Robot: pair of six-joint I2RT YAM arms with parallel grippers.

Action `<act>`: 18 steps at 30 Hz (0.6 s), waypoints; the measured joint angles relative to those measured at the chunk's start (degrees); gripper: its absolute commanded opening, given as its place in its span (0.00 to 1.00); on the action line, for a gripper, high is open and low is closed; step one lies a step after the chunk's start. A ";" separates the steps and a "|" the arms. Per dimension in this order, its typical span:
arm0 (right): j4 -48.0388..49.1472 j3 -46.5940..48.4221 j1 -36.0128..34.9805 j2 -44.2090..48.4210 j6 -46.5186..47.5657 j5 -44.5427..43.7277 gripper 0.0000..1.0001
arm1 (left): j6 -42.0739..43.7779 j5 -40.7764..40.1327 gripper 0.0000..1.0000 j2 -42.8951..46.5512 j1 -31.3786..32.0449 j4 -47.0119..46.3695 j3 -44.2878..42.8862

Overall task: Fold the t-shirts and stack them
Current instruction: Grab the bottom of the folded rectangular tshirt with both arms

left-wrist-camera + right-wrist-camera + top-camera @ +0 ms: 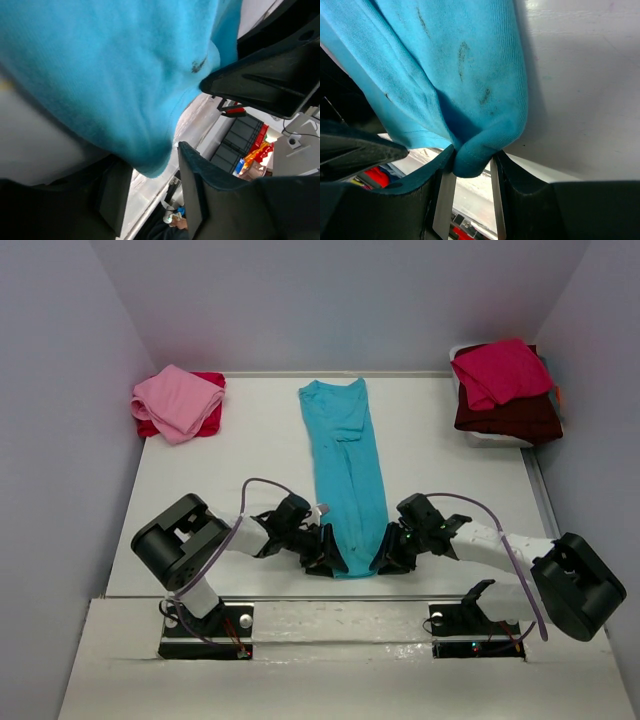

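The turquoise t-shirt point(345, 460) lies as a long narrow strip down the middle of the table, its hem toward me. My right gripper point(383, 562) is at the hem's near right corner, shut on a bunched fold of the cloth point(475, 150). The pinch shows in the right wrist view, at the right gripper point(472, 157). My left gripper point(330, 562) is at the near left corner. In the left wrist view the left gripper point(152, 160) has its jaws apart. The turquoise hem point(145, 150) hangs between them with a gap on one side.
A pink t-shirt point(178, 400) lies on a red one point(212, 418) at the back left. At the back right a crimson t-shirt point(500, 370) tops a dark maroon one point(510, 415) over a white bin point(482, 439). The table's near edge runs just on my side of both grippers.
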State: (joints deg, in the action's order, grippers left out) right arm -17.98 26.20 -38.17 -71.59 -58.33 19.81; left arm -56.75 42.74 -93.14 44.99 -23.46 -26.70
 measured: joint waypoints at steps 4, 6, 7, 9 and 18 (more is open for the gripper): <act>-0.02 0.00 0.00 0.09 0.00 0.00 0.39 | 0.02 -0.61 0.41 -0.22 0.02 -0.09 0.48; -0.04 0.00 0.00 0.09 0.00 -0.04 0.40 | 0.04 -1.11 0.38 -0.22 0.11 0.20 0.63; -0.07 0.00 0.00 0.11 0.00 -0.04 0.41 | 0.04 -1.22 0.37 -0.17 0.13 0.20 0.70; -0.09 0.00 0.00 0.20 0.02 -0.04 0.44 | 0.09 -1.66 0.35 -0.02 0.26 0.46 0.76; -1.57 0.00 0.00 1.62 0.07 -0.79 0.49 | 0.20 -4.37 0.23 1.81 0.61 2.47 1.25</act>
State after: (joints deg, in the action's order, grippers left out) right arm -19.55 26.20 -38.17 -69.97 -58.26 19.03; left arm -56.55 38.37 -91.33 45.60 -20.99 -25.45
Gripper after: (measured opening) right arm 0.477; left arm 0.276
